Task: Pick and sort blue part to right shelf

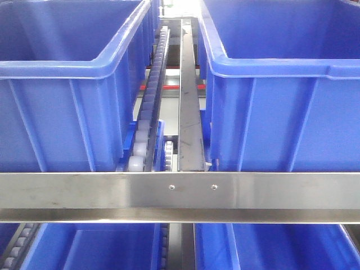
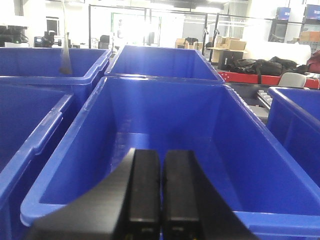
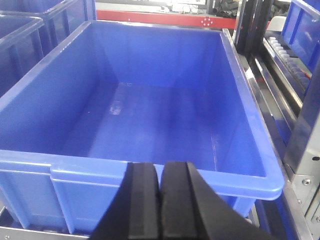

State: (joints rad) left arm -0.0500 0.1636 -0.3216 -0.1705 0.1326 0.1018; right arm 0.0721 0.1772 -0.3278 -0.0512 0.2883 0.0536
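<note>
The blue part is out of view in every frame. The shelf shows in the front view as a brushed steel cross rail [image 1: 180, 197] with a white roller track [image 1: 149, 107] and large blue bins. My left gripper [image 2: 161, 156] is shut with nothing between its black fingers, and it hangs over the near rim of a blue bin [image 2: 165, 125] whose visible floor is bare. My right gripper [image 3: 160, 167] is shut too and holds nothing. It sits just in front of the near rim of another blue bin [image 3: 150, 100], also bare inside.
Blue bins stand left [image 1: 62, 67] and right [image 1: 292, 73] of a steel divider rail [image 1: 188, 101], with more bins on the level below [image 1: 95, 247]. More bins flank the left wrist view [image 2: 30, 130]. A steel rack upright [image 3: 305, 145] stands right of the right gripper's bin.
</note>
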